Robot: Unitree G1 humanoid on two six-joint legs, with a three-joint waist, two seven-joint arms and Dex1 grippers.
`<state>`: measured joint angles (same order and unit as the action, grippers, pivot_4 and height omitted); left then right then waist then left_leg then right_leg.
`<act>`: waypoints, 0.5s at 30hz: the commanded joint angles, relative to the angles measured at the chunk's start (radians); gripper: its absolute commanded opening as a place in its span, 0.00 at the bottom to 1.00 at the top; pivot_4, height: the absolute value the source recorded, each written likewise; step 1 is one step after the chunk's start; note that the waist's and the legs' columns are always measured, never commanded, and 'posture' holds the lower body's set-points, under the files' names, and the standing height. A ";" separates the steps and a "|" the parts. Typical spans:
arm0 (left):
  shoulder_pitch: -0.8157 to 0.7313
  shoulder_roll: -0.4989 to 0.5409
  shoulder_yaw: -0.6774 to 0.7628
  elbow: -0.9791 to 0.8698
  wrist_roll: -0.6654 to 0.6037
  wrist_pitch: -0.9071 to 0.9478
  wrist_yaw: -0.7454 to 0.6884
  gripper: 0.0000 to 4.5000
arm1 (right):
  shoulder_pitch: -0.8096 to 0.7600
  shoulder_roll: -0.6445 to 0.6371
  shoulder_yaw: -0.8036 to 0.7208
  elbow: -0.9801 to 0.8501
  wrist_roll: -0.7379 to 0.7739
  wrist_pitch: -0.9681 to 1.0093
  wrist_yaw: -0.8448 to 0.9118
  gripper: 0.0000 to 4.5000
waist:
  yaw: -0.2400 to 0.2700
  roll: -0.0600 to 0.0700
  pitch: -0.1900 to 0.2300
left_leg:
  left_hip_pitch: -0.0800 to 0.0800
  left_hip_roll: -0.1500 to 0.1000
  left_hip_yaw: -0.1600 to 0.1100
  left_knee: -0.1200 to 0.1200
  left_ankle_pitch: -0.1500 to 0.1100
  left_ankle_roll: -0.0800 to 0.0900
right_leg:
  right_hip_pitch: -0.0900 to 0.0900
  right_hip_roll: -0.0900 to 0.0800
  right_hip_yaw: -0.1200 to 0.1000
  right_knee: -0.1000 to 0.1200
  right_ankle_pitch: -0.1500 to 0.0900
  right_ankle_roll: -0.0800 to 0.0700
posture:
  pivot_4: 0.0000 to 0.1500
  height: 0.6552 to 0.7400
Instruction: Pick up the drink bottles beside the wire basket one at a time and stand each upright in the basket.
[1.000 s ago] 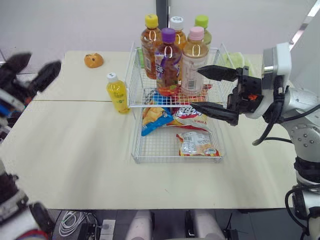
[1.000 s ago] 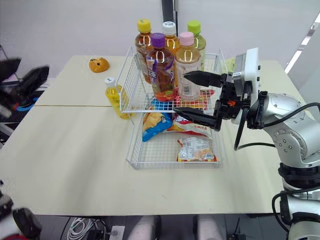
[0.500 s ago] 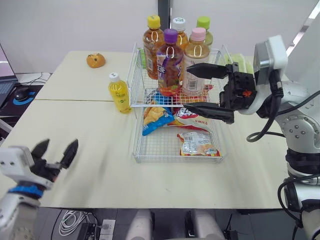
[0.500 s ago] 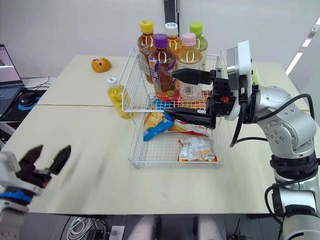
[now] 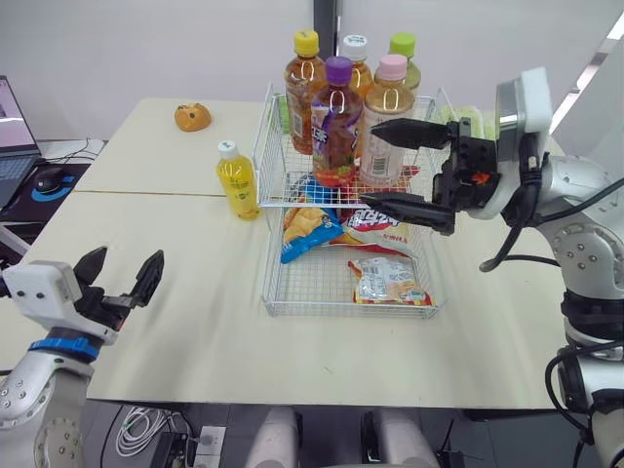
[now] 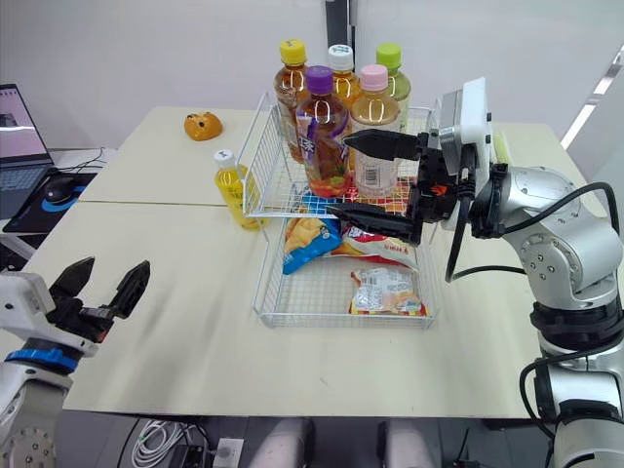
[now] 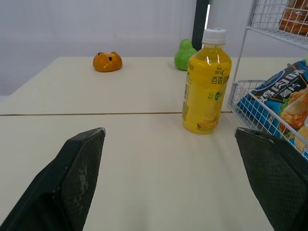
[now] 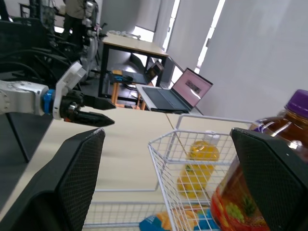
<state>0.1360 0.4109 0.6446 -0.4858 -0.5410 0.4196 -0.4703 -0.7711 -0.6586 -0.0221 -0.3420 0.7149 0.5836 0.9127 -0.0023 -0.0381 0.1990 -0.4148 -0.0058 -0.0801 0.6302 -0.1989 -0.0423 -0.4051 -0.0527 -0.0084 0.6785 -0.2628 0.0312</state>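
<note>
1. Your right gripper (image 5: pixel 370 163) hangs wide open with nothing in it, pointing in at the wire basket (image 5: pixel 341 314) from the basket's right side. The upper finger is up by the pink-capped bottle (image 5: pixel 390 117) and the lower finger is over the bottom tray. I can't tell if either one touches anything.
2. Your left gripper (image 5: pixel 125 261) is spread open and empty too. It's low over the near left part of the table (image 5: pixel 195 331), well apart from the basket.
3. The one not in yet is the yellow drink bottle (image 5: pixel 237 180) with the white cap. It stands upright on the table just beside the basket's left side. In the left wrist view it sits between the two fingers, well apart from them.
4. The basket's top shelf has five bottles, all upright. The pink-capped one and the purple-capped bottle (image 5: pixel 337 122) are in front. The yellow-capped tea bottle (image 5: pixel 303 73), white-capped bottle (image 5: pixel 353 58) and green-capped bottle (image 5: pixel 402 54) are behind them.
5. The bottom tray holds snack bags. There's a blue chip bag (image 5: pixel 302 229) at the back left, a red-and-white bag (image 5: pixel 375 219) next to it, and a small packet (image 5: pixel 387 281) toward the front right.
6. Further out, an orange toy (image 5: pixel 193 117) sits on the far left of the table. A green pear-shaped thing (image 7: pixel 185 54) is behind the yellow bottle, and a laptop (image 5: pixel 10 136) is off past the table's left edge.
</note>
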 commanded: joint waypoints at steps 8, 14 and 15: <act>-0.108 0.064 -0.079 0.080 0.002 -0.038 -0.007 0.99 | 0.054 -0.020 -0.058 -0.102 -0.046 -0.008 -0.110 1.00 | 0.000 0.000 0.000 | 0.000 0.000 0.000 0.000 0.000 0.000 | 0.000 0.001 0.000 0.000 0.000 0.000 | 1.00 1.00; -0.215 0.087 -0.127 0.128 0.005 -0.020 0.022 0.99 | 0.030 -0.005 -0.036 -0.114 -0.047 0.010 -0.139 1.00 | -0.001 0.000 0.000 | 0.000 0.000 0.000 0.000 0.000 0.000 | 0.000 0.001 0.000 0.000 0.000 0.000 | 1.00 1.00; -0.236 0.090 -0.138 0.134 0.006 -0.018 0.024 0.99 | 0.029 -0.005 -0.038 -0.119 -0.040 0.014 -0.138 1.00 | -0.001 0.000 0.000 | 0.000 0.000 0.000 0.000 0.000 0.000 | 0.000 0.001 0.000 0.000 0.000 0.000 | 1.00 1.00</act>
<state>-0.0710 0.4789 0.5204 -0.3400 -0.5298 0.4084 -0.4529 -0.7225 -0.6609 -0.0423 -0.4206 0.6605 0.5966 0.7835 -0.0029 -0.0381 0.1991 -0.4149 -0.0060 -0.0804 0.6301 -0.1989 -0.0423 -0.4051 -0.0517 -0.0087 0.6785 -0.2627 0.0312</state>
